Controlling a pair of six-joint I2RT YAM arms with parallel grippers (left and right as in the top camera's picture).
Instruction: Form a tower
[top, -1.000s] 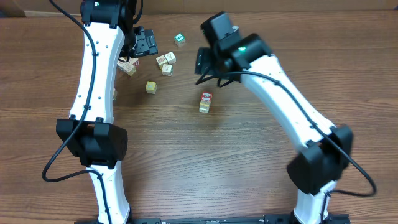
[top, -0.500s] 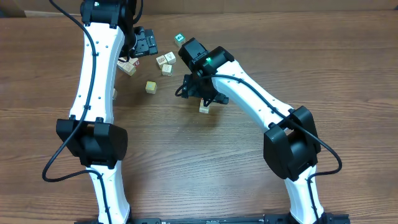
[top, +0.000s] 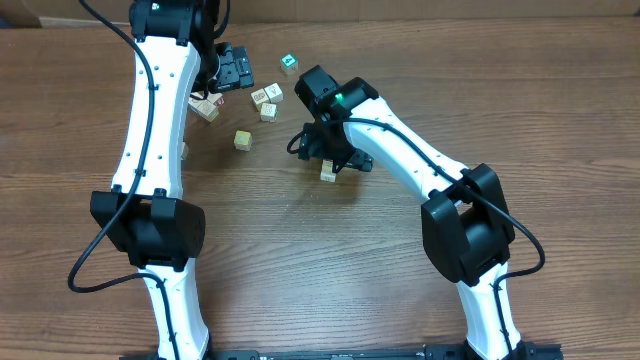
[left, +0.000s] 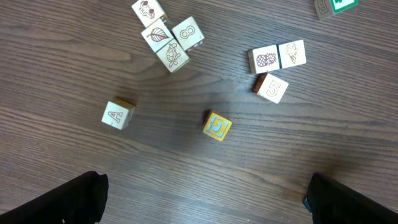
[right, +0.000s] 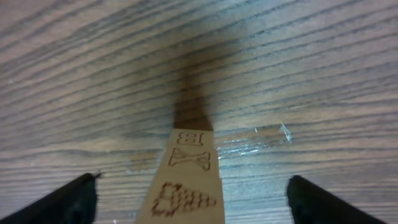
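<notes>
My worktop (top: 560, 120) is dark brown wood, its grain running side to side. Beyond its far edge shows a paler tan strip (top: 450, 8). Soft light sheens the boards.

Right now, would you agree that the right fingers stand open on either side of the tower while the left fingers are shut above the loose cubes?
Not quite: the left wrist view shows the left fingers open, far apart above the loose cubes. The right fingers do stand open on either side of the tower.
</notes>
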